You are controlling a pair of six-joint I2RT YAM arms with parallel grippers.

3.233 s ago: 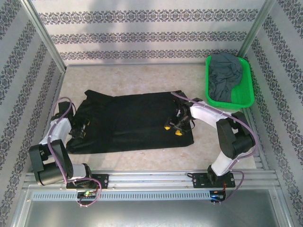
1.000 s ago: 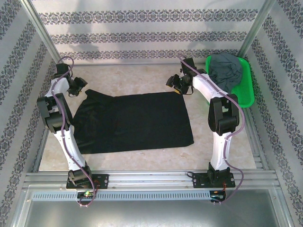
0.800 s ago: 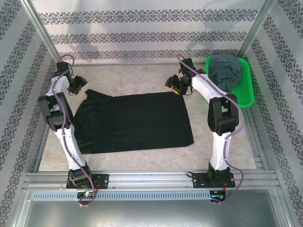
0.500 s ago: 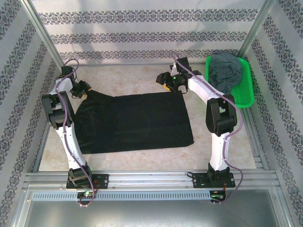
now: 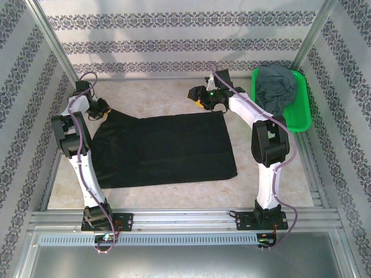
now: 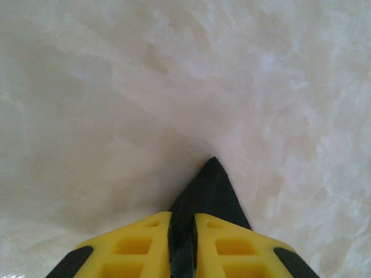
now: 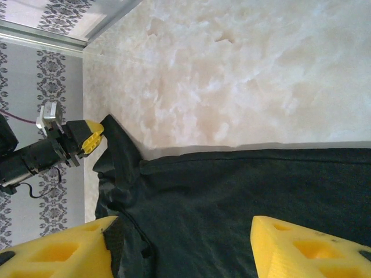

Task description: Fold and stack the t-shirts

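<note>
A black t-shirt (image 5: 168,147) lies spread flat on the pale table, its left sleeve drawn out to a point at the far left. My left gripper (image 5: 103,110) sits at that point; in the left wrist view its yellow fingers (image 6: 139,243) are shut on the black cloth tip (image 6: 213,188). My right gripper (image 5: 199,98) hovers over the shirt's far edge, right of the middle. It stands open (image 7: 182,246) with only the shirt (image 7: 232,191) far below it. A grey t-shirt (image 5: 275,87) lies crumpled in the green basket (image 5: 301,119).
The basket stands at the far right corner against the patterned wall. Metal frame posts (image 5: 55,49) rise at both far corners. Bare tabletop (image 5: 156,95) lies between the shirt's far edge and the back wall. A metal rail (image 5: 185,217) runs along the near edge.
My left gripper moved back from over the shirt's left side onto the sleeve tip and shut on it. My right gripper rose and moved back to the shirt's far edge, staying open.
</note>
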